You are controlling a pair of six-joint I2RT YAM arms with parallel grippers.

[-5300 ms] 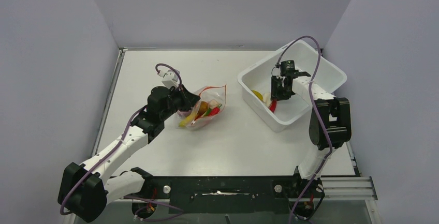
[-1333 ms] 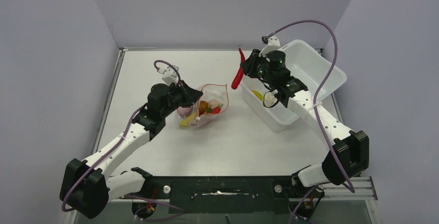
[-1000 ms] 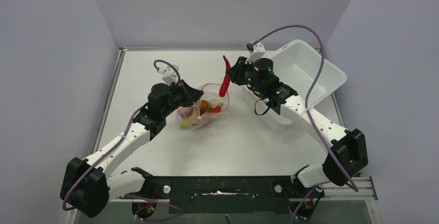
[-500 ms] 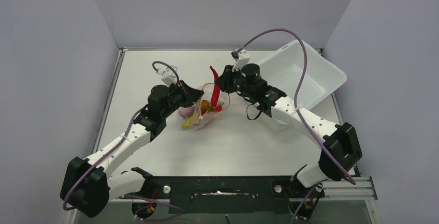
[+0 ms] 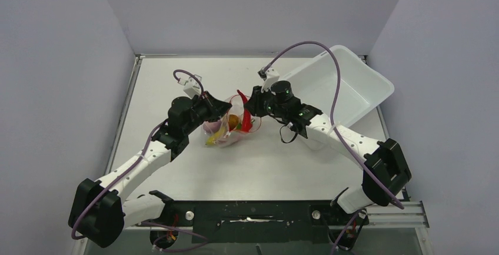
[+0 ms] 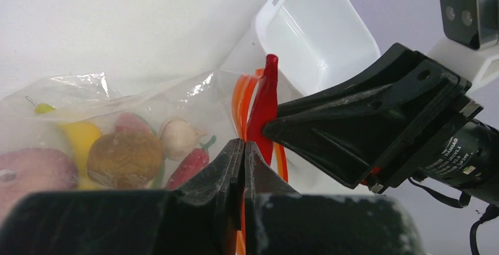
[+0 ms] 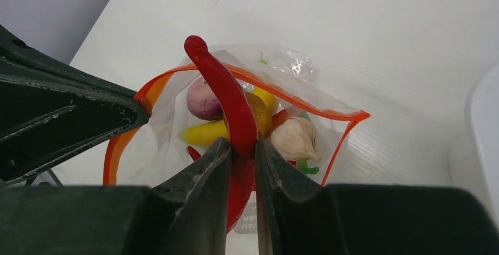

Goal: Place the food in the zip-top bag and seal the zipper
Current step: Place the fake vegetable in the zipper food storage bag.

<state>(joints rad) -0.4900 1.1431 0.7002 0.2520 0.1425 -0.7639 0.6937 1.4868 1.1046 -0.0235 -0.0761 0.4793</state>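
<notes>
Right wrist view puts the long red toy chili (image 7: 226, 99) in the middle. The two black fingers of the right gripper (image 7: 241, 149) are closed narrowly on its body. Its thin curved end stands up beyond the fingertips, and its thicker end goes down between the fingers.

Just beyond these fingertips is the open mouth of the small clear crinkly zip-top bag (image 7: 294, 66). The thin orange-red zipper strip (image 7: 306, 105) makes a loop around the mouth, and the chili hangs over this loop. I cannot tell if it touches the food below.

Other pieces lie inside the bag, under and beyond the fingertips. There are a purple round piece (image 7: 203, 99), a yellow banana (image 7: 203, 131), a brown round piece (image 6: 125, 158) and a small red chili (image 6: 191, 161). A white garlic-shaped piece (image 7: 297, 137) lies a little to the right of the fingers.

On the left side, the black left gripper (image 6: 243, 144) pinches the bag's mouth edge. Its fingers are pressed together with the orange strip between them. In the left wrist view, the right gripper's body is just beside these fingertips and hides much of that side.

From the top view, both grippers meet over the bag on the white table (image 5: 159, 84). The white rectangular plastic bin (image 5: 362, 90) stands behind the right arm, well apart from the fingers. A purple cable (image 5: 306, 44) arches above that arm.
</notes>
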